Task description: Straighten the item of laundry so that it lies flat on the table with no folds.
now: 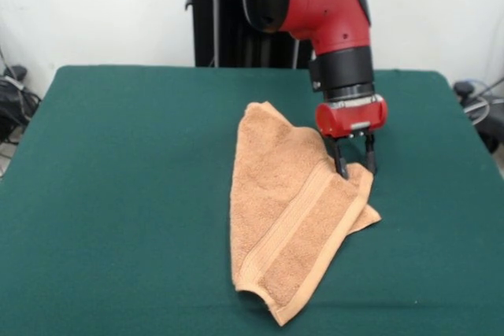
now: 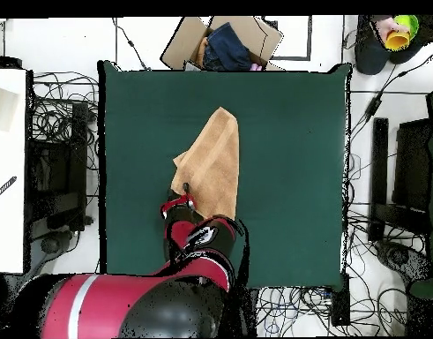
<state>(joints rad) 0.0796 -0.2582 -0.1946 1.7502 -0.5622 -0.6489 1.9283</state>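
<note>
Worktop (image 1: 118, 194): large rectangle, dark green felt-like top. Arm (image 1: 331, 13): red and black, reaching down over the worktop's middle, its wrist tilted. Towel (image 1: 276, 202): light orange-tan terry, lying about the middle of the worktop, folded over on itself into a long narrow shape running from the far side toward the near edge; a woven band crosses the upper layer lengthwise, a hemmed border follows its edge, and a corner of the lower layer shows from under it on one side. Claw (image 1: 354, 164): red housing, two dark fingers (image 1: 340, 161) spread wide, tips down at the folded towel's side corner; they do not pinch the cloth.
</note>
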